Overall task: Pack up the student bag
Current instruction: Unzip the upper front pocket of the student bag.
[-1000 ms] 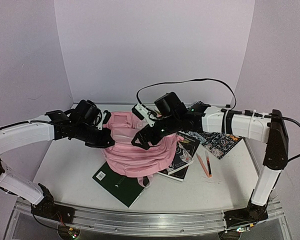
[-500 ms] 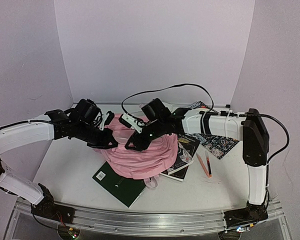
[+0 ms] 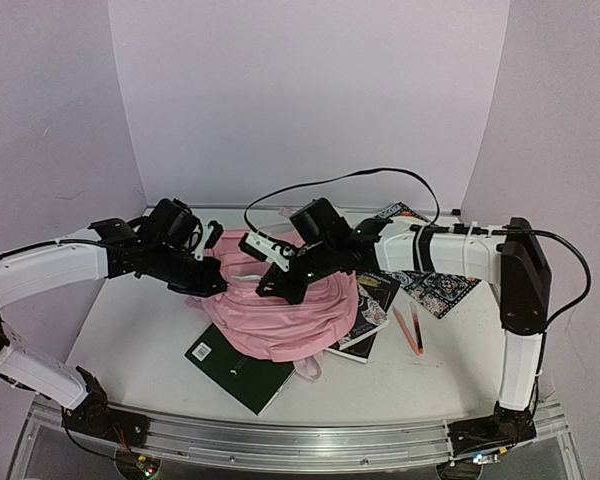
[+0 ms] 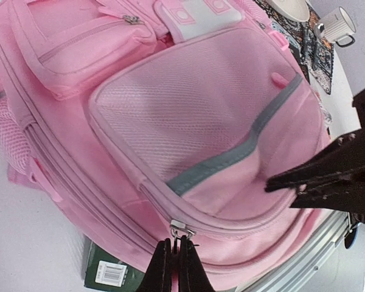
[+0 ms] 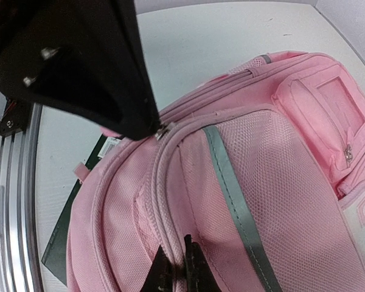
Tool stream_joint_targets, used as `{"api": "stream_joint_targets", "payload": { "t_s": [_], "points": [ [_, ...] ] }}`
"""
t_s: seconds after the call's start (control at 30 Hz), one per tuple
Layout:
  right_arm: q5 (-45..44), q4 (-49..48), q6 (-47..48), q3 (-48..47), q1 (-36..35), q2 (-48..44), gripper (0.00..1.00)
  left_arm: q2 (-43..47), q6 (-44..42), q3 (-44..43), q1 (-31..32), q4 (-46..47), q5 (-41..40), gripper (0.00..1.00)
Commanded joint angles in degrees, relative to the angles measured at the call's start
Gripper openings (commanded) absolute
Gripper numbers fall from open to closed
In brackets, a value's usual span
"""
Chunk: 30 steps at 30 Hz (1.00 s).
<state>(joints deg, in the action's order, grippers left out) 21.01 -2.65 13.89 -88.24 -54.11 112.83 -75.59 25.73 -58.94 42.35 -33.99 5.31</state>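
Student bag (image 3: 280,315) lies mid-table and looks zipped. Your left gripper (image 4: 173,258) is pinched on a zip pull (image 4: 178,229); your right gripper (image 5: 181,267) is clamped on the bag's zip seam. Books (image 3: 242,372) and pencils (image 3: 410,328) lie outside: packing barely begun.

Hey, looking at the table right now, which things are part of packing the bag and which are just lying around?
In the job: student bag; left gripper, pinched on a zip pull; right gripper, shut on the bag's zip seam.
Lying about, not held: green book, partly under the bag; patterned books; two pencils. Probably to be packed later.
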Motion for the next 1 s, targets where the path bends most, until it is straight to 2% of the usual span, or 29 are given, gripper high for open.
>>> {"api": "stream_joint_targets", "payload": {
  "t_s": [0.0,0.07,0.2,0.3,0.53,0.6,0.67,0.73,0.87,0.97],
  "points": [
    [2.55,3.38,0.94,1.59,-0.11,-7.06,0.0,-0.05,-1.73,-1.33,-4.11,-4.87,-8.04,0.0],
    [3.0,3.44,1.04,1.96,-0.12,-7.4,0.0,-0.42,-1.82,-0.74,-5.17,-4.89,-8.75,0.0],
    [4.83,3.61,0.18,1.57,-0.09,-6.27,0.0,-2.53,-2.53,0.42,-5.44,-4.64,-7.89,0.07],
    [5.02,3.62,-0.98,1.12,-0.11,-5.1,0.01,-1.59,-3.8,0.99,-5.36,-3.67,-5.98,0.16],
    [0.05,3.62,-4.98,1.24,-0.03,-5.37,0.36,4.98,-7.16,1.68,-5.3,-0.91,-1.89,0.5],
    [-1.59,3.62,-6.07,1.77,-0.01,-6.36,0.49,5.13,-7.94,1.62,-4.88,-0.28,-0.91,0.54],
    [-3.51,3.62,-6.88,3.02,0.01,-8.0,0.68,4.71,-8.79,1.2,-3.44,0.36,-0.59,0.57],
    [-6.87,3.62,-7.98,4.67,0.1,-10.22,0.8,3.66,-9.67,0.11,-1.18,0.64,-1.38,0.59],
    [-13.77,3.62,-11.36,9.43,0.56,-15.33,0.89,-0.16,-12.22,-3.44,6.35,0.52,-7.12,0.63],
    [-19.1,3.83,-15.09,13.0,0.9,-19.18,0.95,-2.72,-13.69,-6.04,8.43,0.5,-7.74,0.66]
  ]
}}
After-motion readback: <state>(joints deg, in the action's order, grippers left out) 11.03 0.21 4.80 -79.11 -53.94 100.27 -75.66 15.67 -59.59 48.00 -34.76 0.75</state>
